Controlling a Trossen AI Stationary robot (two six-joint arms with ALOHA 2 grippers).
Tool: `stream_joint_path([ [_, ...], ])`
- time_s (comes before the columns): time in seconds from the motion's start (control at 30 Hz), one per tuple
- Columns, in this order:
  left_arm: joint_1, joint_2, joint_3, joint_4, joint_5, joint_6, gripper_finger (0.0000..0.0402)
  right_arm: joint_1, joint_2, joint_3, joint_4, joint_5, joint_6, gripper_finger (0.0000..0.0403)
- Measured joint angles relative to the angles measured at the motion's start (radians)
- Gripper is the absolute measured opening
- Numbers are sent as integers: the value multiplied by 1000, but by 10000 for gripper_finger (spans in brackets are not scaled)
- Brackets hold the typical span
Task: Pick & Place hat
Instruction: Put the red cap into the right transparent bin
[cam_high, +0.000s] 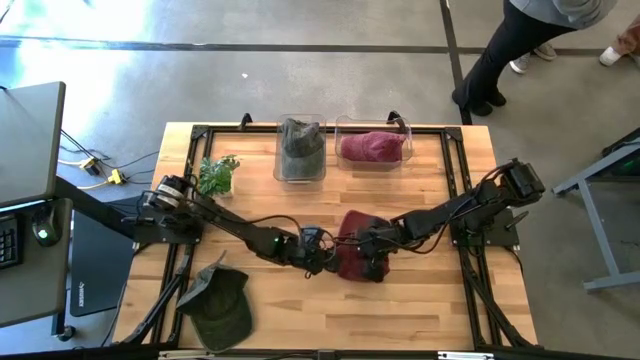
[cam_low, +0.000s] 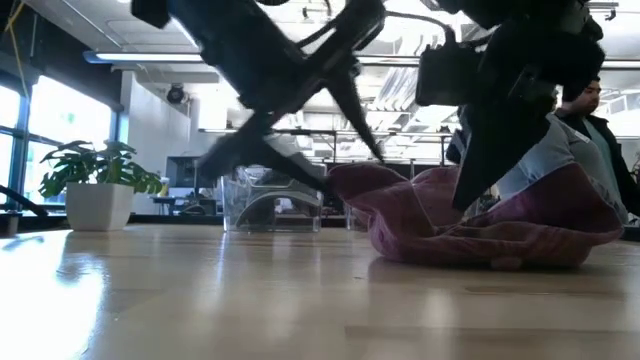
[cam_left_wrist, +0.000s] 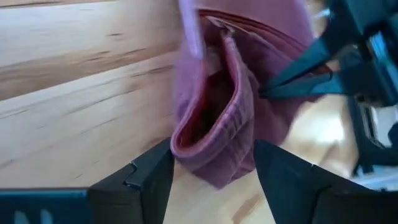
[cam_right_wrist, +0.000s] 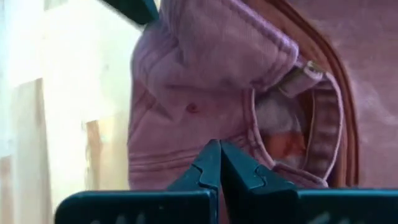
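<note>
Maroon hat (cam_high: 360, 250) lies crumpled on the wooden surface (cam_high: 420, 300), right of centre in the high view, between the two hands. Right hand (cam_high: 372, 262) sits on the hat's lower right part; in its wrist view the fingers (cam_right_wrist: 211, 165) are pressed together, pinching a fold of the fabric. Left hand (cam_high: 322, 252) meets the hat's left edge; its wrist view shows the fingers (cam_left_wrist: 152, 171) spread, with the hat's rim between them.

Toward the top of the high view, one clear bin (cam_high: 299, 150) holds a grey-green hat (cam_high: 300, 138) and a second clear bin (cam_high: 375, 142) holds a second maroon hat (cam_high: 372, 147). A green cap (cam_high: 218, 302) lies at lower left, and a small plant (cam_high: 217, 175) stands at upper left.
</note>
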Motion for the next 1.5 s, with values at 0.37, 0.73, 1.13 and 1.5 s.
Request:
stream_joint_path([
  [0.37, 33, 4, -1, 55, 12, 135, 54, 0, -27, -33, 74, -39, -57, 1],
  [0.73, 32, -9, 118, 16, 67, 211, 5, -23, -26, -258, 578, 38, 81, 1],
  [1.13, 36, -9, 266, -258, 67, 164, 3, -62, 12, -314, 692, 30, 76, 0],
  [1.5, 53, -9, 357, -484, 86, 109, 2, -61, 109, -278, 641, 50, 100, 0],
])
